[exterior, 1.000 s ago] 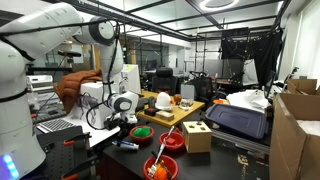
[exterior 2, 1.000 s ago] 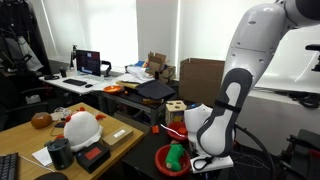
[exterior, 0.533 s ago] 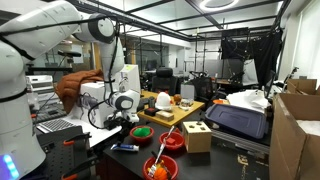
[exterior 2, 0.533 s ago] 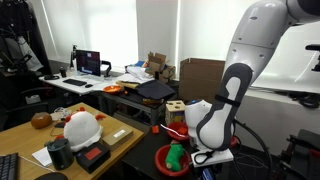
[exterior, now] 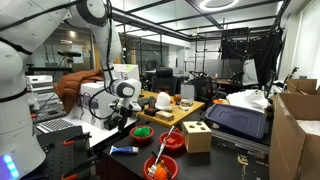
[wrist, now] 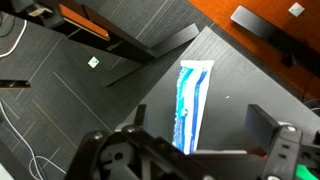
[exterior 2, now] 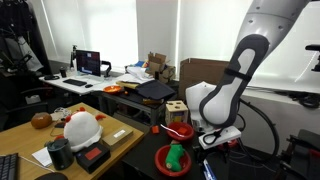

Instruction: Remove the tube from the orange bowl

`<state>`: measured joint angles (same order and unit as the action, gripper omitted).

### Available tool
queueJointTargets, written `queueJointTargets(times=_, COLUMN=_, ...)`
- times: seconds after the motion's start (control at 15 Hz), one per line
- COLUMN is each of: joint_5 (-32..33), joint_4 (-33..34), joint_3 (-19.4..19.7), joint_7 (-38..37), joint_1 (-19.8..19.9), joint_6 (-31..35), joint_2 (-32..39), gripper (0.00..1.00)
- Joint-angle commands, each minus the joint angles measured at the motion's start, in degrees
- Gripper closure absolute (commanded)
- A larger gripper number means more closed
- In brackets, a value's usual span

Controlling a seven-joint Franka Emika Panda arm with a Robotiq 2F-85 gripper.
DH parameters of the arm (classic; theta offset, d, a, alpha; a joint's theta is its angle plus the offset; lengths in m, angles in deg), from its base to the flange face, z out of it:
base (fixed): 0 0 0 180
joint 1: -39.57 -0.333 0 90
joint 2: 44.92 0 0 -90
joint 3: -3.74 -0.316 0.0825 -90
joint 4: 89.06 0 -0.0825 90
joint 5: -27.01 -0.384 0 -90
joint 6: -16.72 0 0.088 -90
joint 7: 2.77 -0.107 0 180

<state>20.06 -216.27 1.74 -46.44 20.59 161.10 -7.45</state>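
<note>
Claw (wrist: 180, 135) spread wide, gripped nothing. In wrist view, tube (wrist: 190, 104) lay flat on dark tabletop (wrist: 250, 80) straight below claw, in gap between two fingers (wrist: 272, 138), touching neither. Tube's length ran away from claw's base. In an exterior view, claw (exterior: 117, 120) hung above tube (exterior: 124, 149), clear of it.

Bright windows (exterior 2: 110, 30), cluttered wooden desks (exterior 2: 20, 135), ceiling light (exterior: 218, 4), cardboard boxes (exterior: 295, 135)
</note>
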Motion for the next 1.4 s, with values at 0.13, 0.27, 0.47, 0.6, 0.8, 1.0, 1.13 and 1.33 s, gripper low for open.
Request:
queueJointTargets(times=0.13, joint_5=7.1, joint_4=-8.1, joint_3=2.3, joint_7=3.0, joint_1=0.9, joint_6=-10.0, joint_2=-17.7, gripper=0.0)
queueJointTargets(times=0.27, joint_5=8.8, joint_4=-10.0, joint_3=1.8, joint_7=5.6, joint_1=2.5, joint_6=-10.7, joint_2=-22.8, gripper=0.0)
queueJointTargets(times=0.47, joint_5=12.2, joint_4=-11.1, joint_3=1.9, joint_7=8.5, joint_1=4.8, joint_6=-12.8, joint_2=-29.2, gripper=0.0)
queueJointTargets(times=0.6, joint_5=15.0, joint_4=-11.0, joint_3=2.0, joint_7=9.1, joint_1=6.5, joint_6=-13.3, joint_2=-32.4, gripper=0.0)
queueJointTargets(times=0.8, joint_5=16.8, joint_4=-10.8, joint_3=1.4, joint_7=11.1, joint_1=9.4, joint_6=-13.3, joint_2=-36.2, gripper=0.0)
queueJointTargets(times=1.0, joint_5=17.4, joint_4=-10.5, joint_3=1.2, joint_7=13.3, joint_1=11.4, joint_6=-15.1, joint_2=-38.9, gripper=0.0)
queueJointTargets(times=1.13, joint_5=18.1, joint_4=-10.2, joint_3=1.0, joint_7=19.2, joint_1=12.5, joint_6=-16.4, joint_2=-40.6, gripper=0.0)
queueJointTargets(times=1.33, joint_5=19.2, joint_4=-8.7, joint_3=1.2, joint_7=24.7, joint_1=14.3, joint_6=-18.6, joint_2=-42.6, gripper=0.0)
